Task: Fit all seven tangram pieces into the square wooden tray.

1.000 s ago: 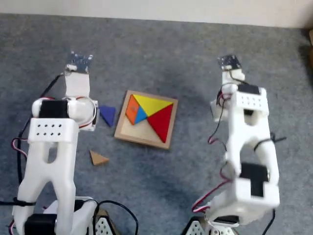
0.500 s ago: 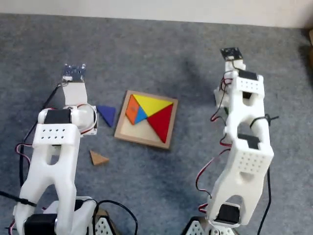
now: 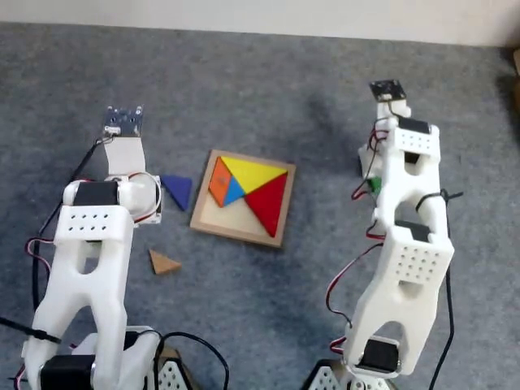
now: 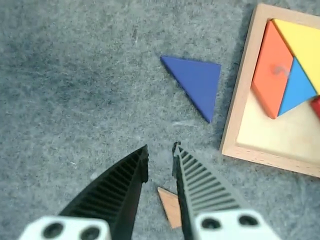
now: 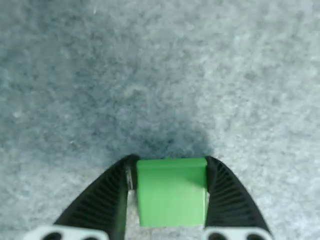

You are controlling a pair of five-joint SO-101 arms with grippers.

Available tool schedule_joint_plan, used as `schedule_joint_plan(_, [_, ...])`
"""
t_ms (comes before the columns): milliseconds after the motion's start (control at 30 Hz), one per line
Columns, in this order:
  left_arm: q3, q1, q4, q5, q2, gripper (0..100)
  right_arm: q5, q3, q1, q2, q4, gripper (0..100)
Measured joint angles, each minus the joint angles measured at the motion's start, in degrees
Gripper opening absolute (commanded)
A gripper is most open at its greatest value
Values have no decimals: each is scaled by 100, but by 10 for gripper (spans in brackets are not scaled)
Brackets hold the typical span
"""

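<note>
Now right pincer farther out, green piece clamped

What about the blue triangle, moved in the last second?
No. The blue triangle lies just left of the wooden tray, same gap as before.
</note>
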Motion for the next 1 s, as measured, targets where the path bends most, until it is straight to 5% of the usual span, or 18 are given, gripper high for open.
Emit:
schedule_joint_plan(400, [0, 0, 0, 0, 0, 98, 0, -2813, -387, 149, 3358, 80])
schedule_joint_plan(567, [0, 0, 0, 0, 0, 98, 0, -3745, -897, 141, 3613, 80])
schedule_joint_plan(1000, [0, -545, -105, 18, 0, 98, 0, -1011, -2409, -1987, 3631, 80])
